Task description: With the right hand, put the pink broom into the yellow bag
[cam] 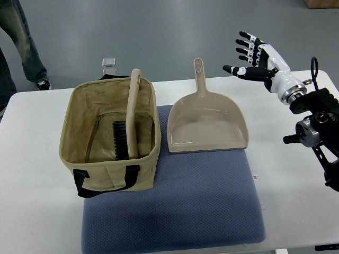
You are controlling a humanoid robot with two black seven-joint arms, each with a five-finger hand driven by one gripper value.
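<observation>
Broom (128, 123) standing inside bag (110, 168), bristles down, handle leaning on the far rim. Right hand (253, 55) raised well right of dustpan (206, 123), fingers spread, holding nothing. Bag and dustpan on blue mat (180, 206).

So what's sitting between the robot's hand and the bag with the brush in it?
In the top view, a dustpan lies between the right hand and the bag, resting on the blue mat. The brush is inside the bag.
</observation>
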